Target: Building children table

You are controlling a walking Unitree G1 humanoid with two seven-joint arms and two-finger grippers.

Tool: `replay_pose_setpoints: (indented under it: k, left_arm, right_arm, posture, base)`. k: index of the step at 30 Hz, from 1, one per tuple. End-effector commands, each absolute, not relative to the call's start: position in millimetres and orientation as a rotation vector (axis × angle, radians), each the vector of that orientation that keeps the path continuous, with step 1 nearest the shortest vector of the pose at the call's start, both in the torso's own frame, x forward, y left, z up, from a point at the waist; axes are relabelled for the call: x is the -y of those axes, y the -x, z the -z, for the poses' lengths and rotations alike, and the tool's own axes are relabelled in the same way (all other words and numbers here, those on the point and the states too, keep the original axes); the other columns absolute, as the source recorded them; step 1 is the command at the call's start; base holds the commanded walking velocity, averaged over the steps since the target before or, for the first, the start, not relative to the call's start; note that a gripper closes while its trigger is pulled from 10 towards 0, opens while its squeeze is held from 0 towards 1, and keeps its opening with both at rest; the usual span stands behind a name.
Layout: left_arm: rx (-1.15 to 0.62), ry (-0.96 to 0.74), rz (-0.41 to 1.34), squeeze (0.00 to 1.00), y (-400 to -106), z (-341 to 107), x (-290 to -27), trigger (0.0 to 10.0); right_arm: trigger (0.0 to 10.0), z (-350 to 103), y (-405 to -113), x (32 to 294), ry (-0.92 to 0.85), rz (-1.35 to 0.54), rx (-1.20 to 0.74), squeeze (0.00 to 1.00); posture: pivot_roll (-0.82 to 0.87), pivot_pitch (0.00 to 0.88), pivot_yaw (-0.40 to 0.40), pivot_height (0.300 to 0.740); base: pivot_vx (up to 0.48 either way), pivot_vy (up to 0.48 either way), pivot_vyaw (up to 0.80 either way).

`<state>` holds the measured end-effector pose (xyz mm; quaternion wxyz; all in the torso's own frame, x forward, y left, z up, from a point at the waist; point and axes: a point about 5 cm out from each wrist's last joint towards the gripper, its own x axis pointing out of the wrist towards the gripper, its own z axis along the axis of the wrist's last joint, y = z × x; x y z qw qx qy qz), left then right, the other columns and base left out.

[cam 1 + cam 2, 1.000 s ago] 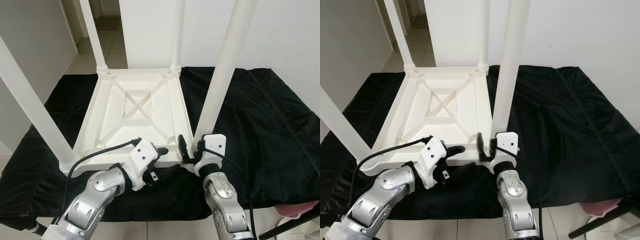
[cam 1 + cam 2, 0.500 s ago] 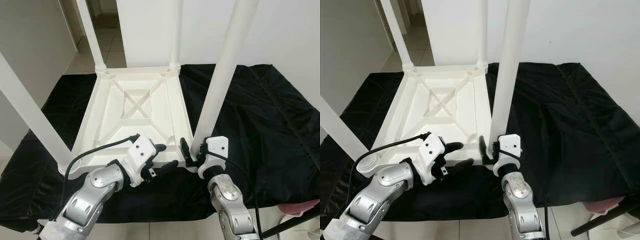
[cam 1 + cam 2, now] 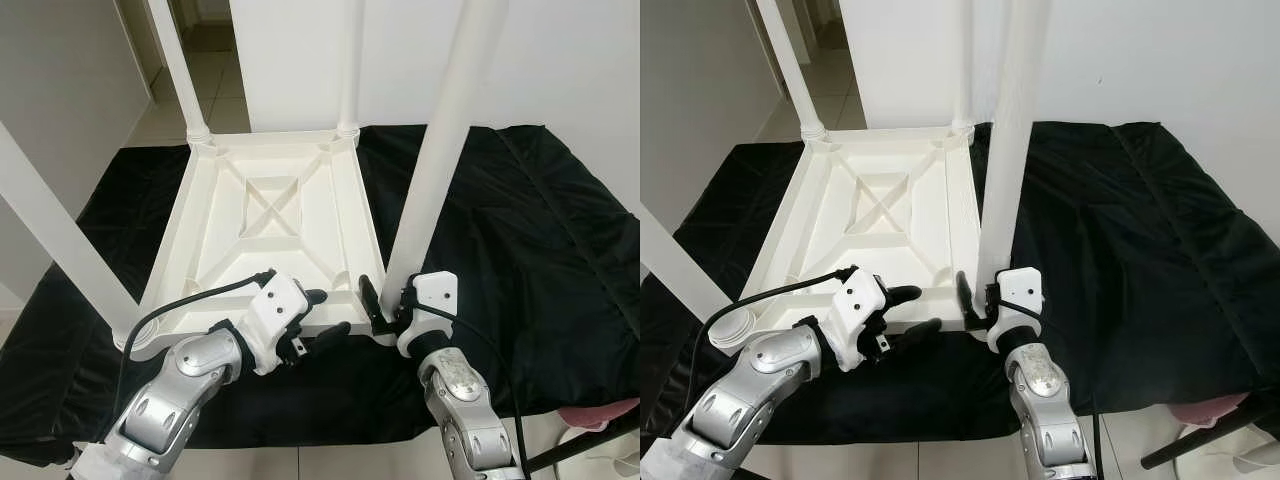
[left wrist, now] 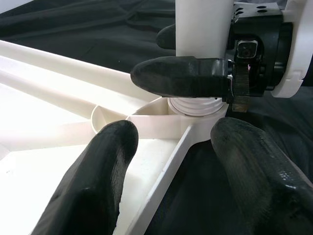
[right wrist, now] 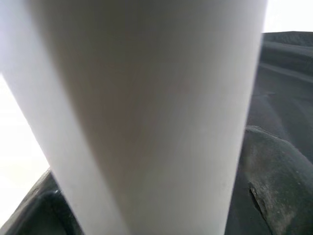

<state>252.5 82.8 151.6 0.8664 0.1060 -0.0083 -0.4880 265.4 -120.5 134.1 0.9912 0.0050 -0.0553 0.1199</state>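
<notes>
From the left eye view, the white children's table (image 3: 268, 225) lies upside down on a black cloth (image 3: 520, 230) in the middle of the frame, its four legs pointing up. At the lower centre, the right gripper (image 3: 382, 306) is clamped around the base of the near right leg (image 3: 440, 150), where it meets the corner socket. Just left of it, the left gripper (image 3: 318, 312) hangs with fingers spread over the tabletop's near edge, one finger above the rim and one below. In the left wrist view, the two black fingers (image 4: 100, 183) stand apart astride the white rim, holding nothing, and the right gripper's finger presses the leg just above its threaded collar (image 4: 195, 105). In the right wrist view, the white leg (image 5: 146, 112) fills the centre, with dark cloth at the right.
</notes>
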Motion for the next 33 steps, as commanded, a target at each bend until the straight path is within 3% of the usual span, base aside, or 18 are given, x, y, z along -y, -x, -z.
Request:
replay_pose_setpoints:
  k: [1, 12, 18, 33]
  left_arm:
    - [0.005, -0.236, 1.050, 0.00, -252, -151, -85, 10.0]
    - [-0.002, -0.248, 1.054, 0.00, -253, -150, -87, 10.0]
    - [0.039, -0.282, 1.012, 0.00, -269, -157, -86, 10.0]
    - [0.044, -0.255, 1.026, 0.00, -264, -155, -81, 10.0]
  right_arm:
    - [10.0, -136, -267, 119, -0.005, -0.255, 0.122, 0.00]
    - [10.0, -134, -268, 121, 0.009, -0.267, 0.123, 0.00]
    - [10.0, -137, -276, 123, 0.013, -0.276, 0.132, 0.00]
    - [10.0, -138, -277, 130, 0.040, -0.294, 0.133, 0.00]
  posture:
    - [-0.06, 0.052, 0.088, 0.740]
    - [-0.06, 0.034, 0.079, 0.740]
    - [-0.06, 0.031, 0.049, 0.740]
    - [-0.09, 0.044, 0.027, 0.740]
  base:
    - [0.000, 0.000, 0.00]
    - [0.000, 0.000, 0.00]
    - [0.000, 0.000, 0.00]
    - [0.000, 0.000, 0.00]
